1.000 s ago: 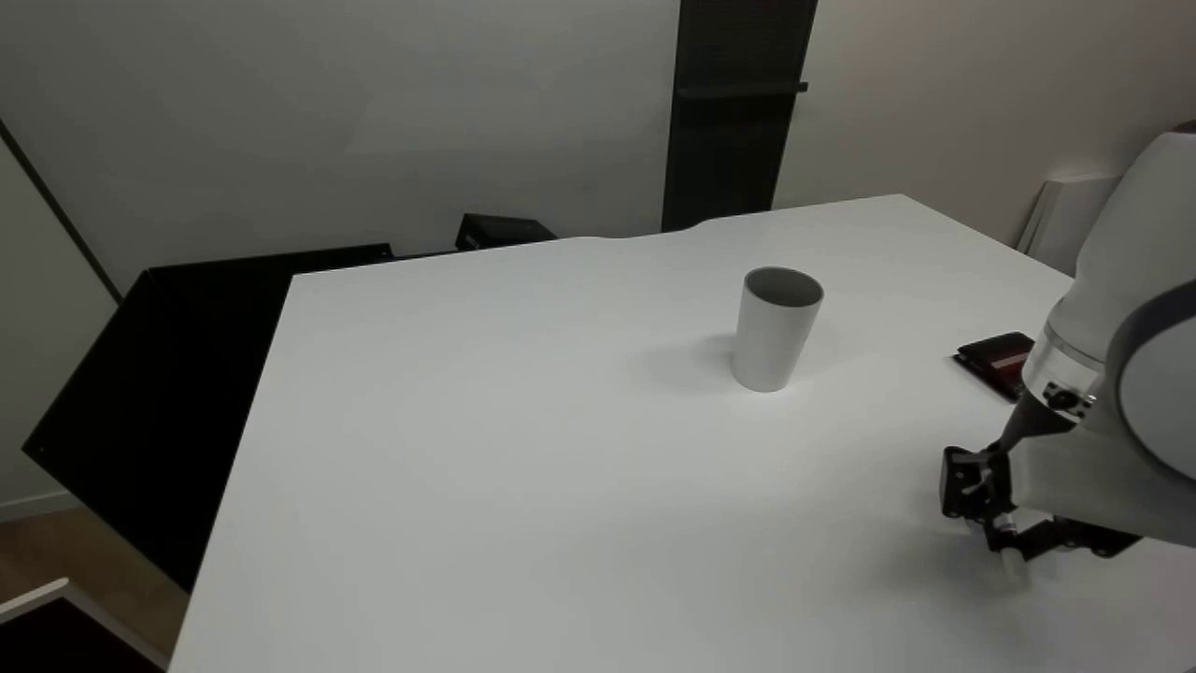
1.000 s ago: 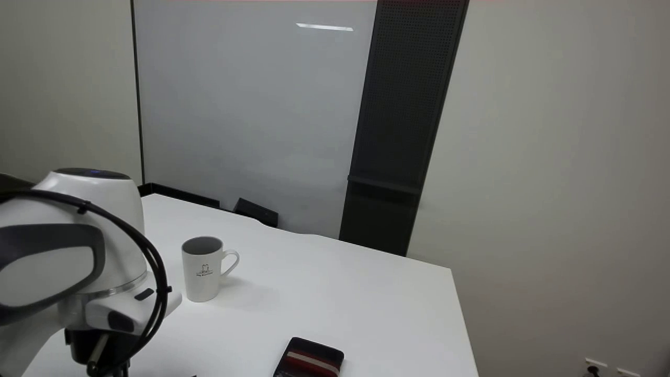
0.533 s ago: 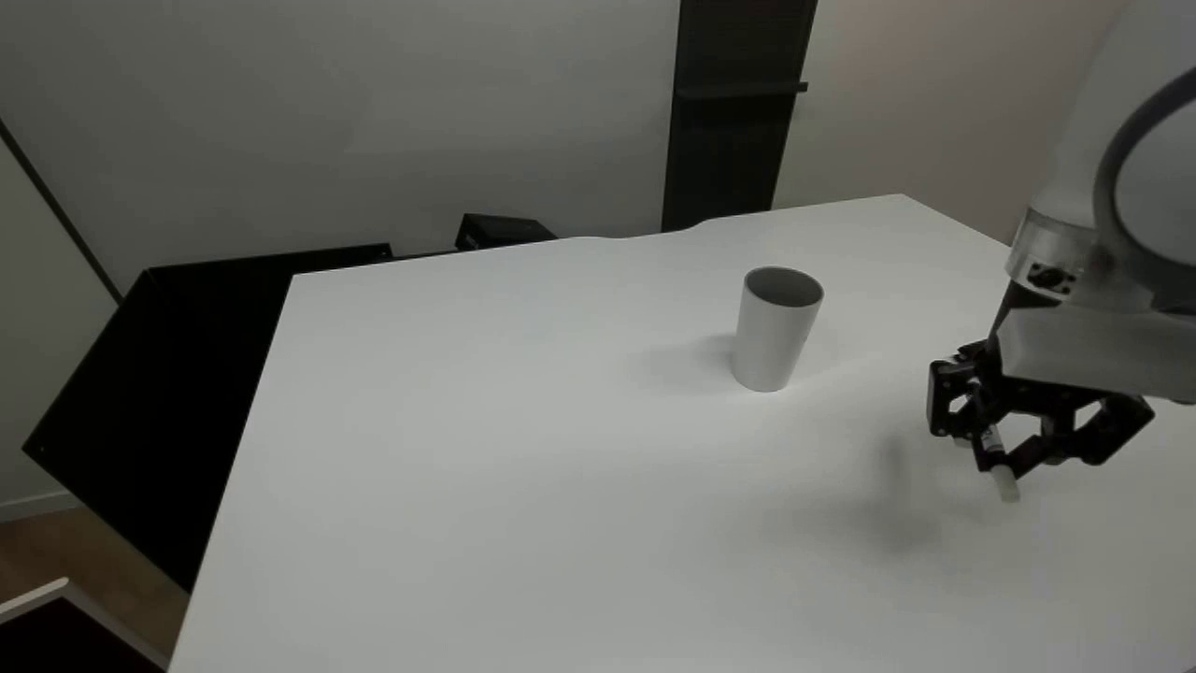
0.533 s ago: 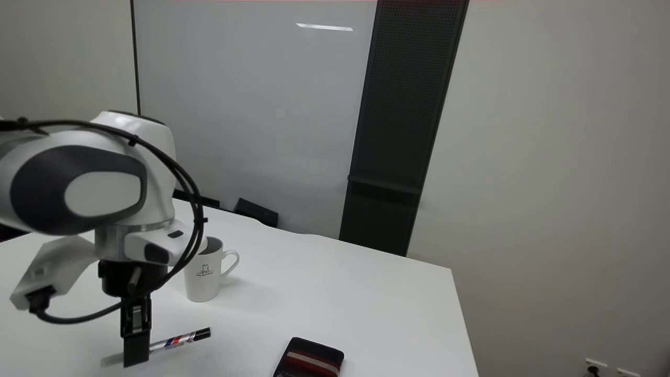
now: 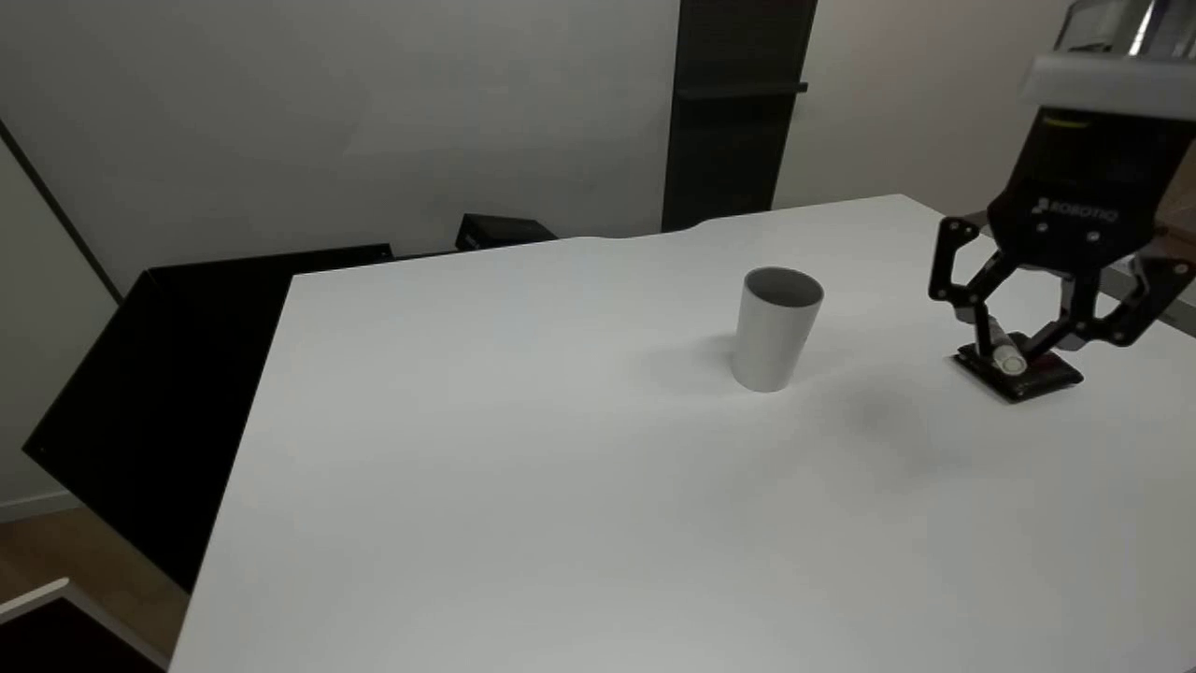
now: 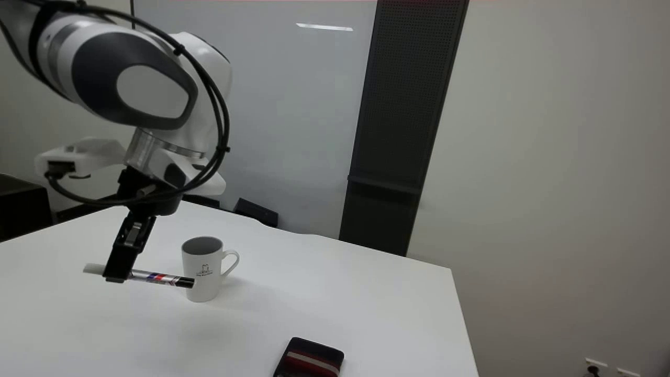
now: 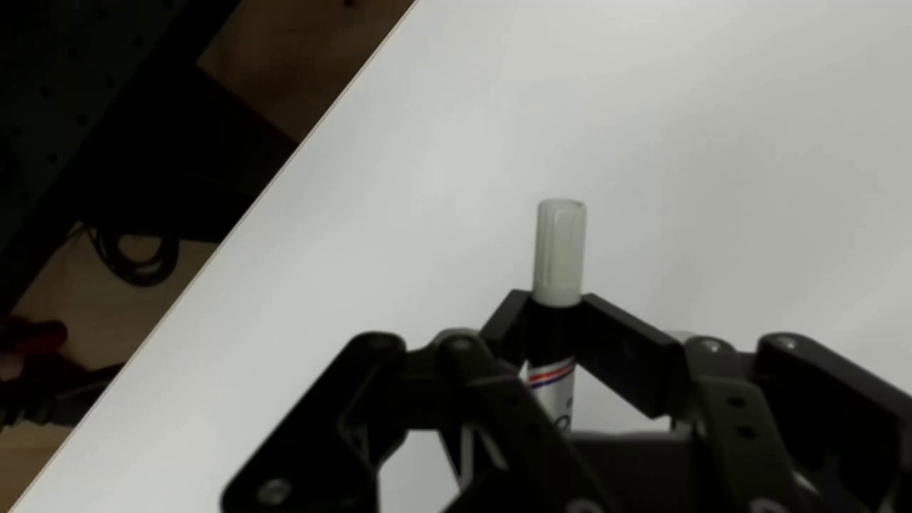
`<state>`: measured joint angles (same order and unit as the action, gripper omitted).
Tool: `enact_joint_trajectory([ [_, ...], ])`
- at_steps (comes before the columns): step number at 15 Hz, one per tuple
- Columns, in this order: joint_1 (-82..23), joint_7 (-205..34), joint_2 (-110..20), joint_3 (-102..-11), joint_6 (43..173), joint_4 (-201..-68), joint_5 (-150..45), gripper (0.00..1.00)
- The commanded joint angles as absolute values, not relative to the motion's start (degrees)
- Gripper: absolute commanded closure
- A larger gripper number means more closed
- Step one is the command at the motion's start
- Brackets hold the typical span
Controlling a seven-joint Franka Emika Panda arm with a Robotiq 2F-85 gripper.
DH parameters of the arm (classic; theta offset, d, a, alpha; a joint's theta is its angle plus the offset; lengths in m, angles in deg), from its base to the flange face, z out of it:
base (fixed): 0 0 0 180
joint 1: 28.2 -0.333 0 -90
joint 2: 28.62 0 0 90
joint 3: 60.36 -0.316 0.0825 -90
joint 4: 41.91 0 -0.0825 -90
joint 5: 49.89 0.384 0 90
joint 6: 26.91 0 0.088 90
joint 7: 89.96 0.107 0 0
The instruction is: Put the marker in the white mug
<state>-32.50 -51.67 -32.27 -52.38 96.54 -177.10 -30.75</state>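
Note:
The white mug (image 5: 774, 341) stands upright on the table; its handle and a small printed drawing show in an exterior view (image 6: 201, 264). My gripper (image 7: 556, 306) is shut on the marker (image 7: 560, 249), holding it near its whitish end. The whitish end sticks out past the fingertips in the wrist view. In an exterior view the gripper (image 6: 117, 275) is tilted and holds the marker (image 6: 157, 277) roughly level above the table. There its black end overlaps the mug's lower left side in the picture. In an exterior view the gripper (image 5: 1007, 350) is apart from the mug, to its right.
A flat dark object with red and pale stripes (image 6: 311, 358) lies on the white table (image 6: 366, 303); it also shows behind the fingertips in an exterior view (image 5: 1042, 379). The table's edge (image 7: 235, 221) crosses the wrist view. A black box (image 5: 505, 231) stands behind the table.
My gripper has risen from near the table with the marker held in it and has tilted. The marker's black end now dips slightly. The mug and the flat dark object have not moved.

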Motion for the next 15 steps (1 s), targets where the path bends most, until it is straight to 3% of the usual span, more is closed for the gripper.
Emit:
enact_joint_trajectory([
  [1,-27.9,-53.0,-29.7,-53.4,89.6,-174.7,-21.3,0.92],
  [15,-21.2,-56.1,-38.2,-52.5,81.7,-164.4,13.0,0.92],
])
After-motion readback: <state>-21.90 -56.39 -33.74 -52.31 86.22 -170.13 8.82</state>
